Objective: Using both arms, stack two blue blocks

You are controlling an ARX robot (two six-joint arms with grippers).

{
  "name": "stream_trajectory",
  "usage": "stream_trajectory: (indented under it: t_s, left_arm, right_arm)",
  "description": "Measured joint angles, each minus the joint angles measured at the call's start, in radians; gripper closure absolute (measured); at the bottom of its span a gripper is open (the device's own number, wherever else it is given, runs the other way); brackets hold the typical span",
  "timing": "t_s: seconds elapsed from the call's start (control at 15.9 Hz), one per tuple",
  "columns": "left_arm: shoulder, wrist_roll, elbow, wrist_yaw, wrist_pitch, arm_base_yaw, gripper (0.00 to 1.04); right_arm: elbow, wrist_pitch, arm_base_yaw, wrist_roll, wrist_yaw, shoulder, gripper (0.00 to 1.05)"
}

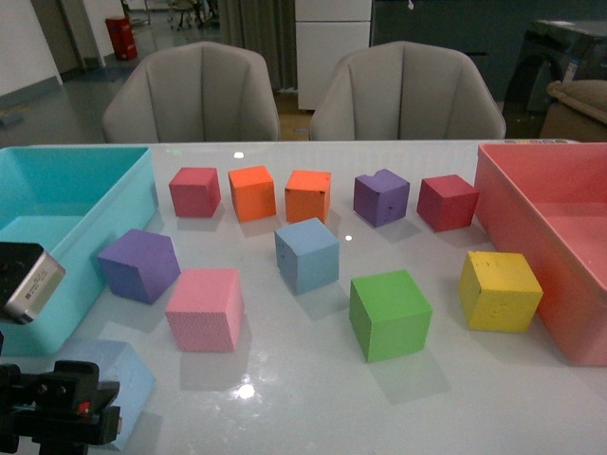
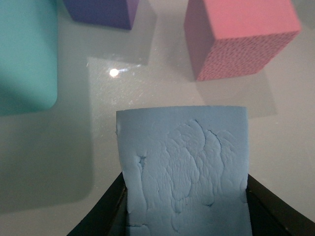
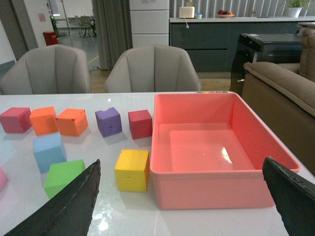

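Observation:
One blue block (image 1: pixel 306 254) stands free in the middle of the white table; it also shows in the right wrist view (image 3: pixel 49 151). The other blue block (image 1: pixel 121 377) is at the near left, next to the turquoise bin. My left gripper (image 1: pixel 59 409) is shut on it. In the left wrist view this block (image 2: pixel 183 162) fills the space between the black fingers (image 2: pixel 101 216), close over the table. My right gripper (image 3: pixel 184 206) is open and empty, its fingers (image 3: pixel 74 206) spread wide before the pink-red bin. It is out of the front view.
A turquoise bin (image 1: pixel 57 218) stands at the left and a pink-red bin (image 1: pixel 541 227) at the right. A pink cube (image 1: pixel 204 308), a purple cube (image 1: pixel 139 264), a green cube (image 1: pixel 389 313) and a yellow cube (image 1: pixel 500 290) surround the middle. A row of red, orange and purple cubes lies behind.

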Motion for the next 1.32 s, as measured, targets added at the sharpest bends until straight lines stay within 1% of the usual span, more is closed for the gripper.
stream_trajectory:
  t_s: [0.06, 0.13, 0.25, 0.31, 0.38, 0.44, 0.57, 0.82, 0.94, 1.07, 1.32]
  left_arm:
    - [-0.056, 0.000, 0.010, -0.004, -0.047, -0.024, 0.57]
    - [-0.099, -0.001, 0.032, -0.013, -0.088, -0.049, 0.61]
    - [-0.134, -0.009, 0.130, -0.050, -0.166, -0.114, 0.65]
    - [-0.122, -0.014, 0.189, -0.070, -0.198, -0.150, 0.66]
    - [-0.033, -0.029, 0.346, -0.119, -0.264, -0.237, 0.66]
    - [0.042, -0.033, 0.455, -0.155, -0.306, -0.287, 0.66]
    - [0.163, -0.035, 0.639, -0.191, -0.381, -0.352, 0.66]
    - [0.337, -0.032, 0.900, -0.226, -0.489, -0.388, 0.66]
    - [0.441, -0.027, 1.037, -0.246, -0.554, -0.387, 0.66]
    - [0.536, -0.027, 1.152, -0.253, -0.614, -0.367, 0.67]
    - [0.574, -0.027, 1.189, -0.252, -0.638, -0.325, 0.69]
  right_arm:
    - [0.000, 0.000, 0.000, 0.000, 0.000, 0.000, 0.06]
    - [0.000, 0.000, 0.000, 0.000, 0.000, 0.000, 0.06]
    - [0.000, 0.000, 0.000, 0.000, 0.000, 0.000, 0.06]
    - [0.000, 0.000, 0.000, 0.000, 0.000, 0.000, 0.06]
    - [0.000, 0.000, 0.000, 0.000, 0.000, 0.000, 0.06]
    - [0.000, 0.000, 0.000, 0.000, 0.000, 0.000, 0.06]
    - [0.000, 0.000, 0.000, 0.000, 0.000, 0.000, 0.06]
    - [0.000, 0.000, 0.000, 0.000, 0.000, 0.000, 0.06]
    - [0.000, 0.000, 0.000, 0.000, 0.000, 0.000, 0.06]
    - [0.000, 0.000, 0.000, 0.000, 0.000, 0.000, 0.06]
    - [0.000, 0.000, 0.000, 0.000, 0.000, 0.000, 0.06]
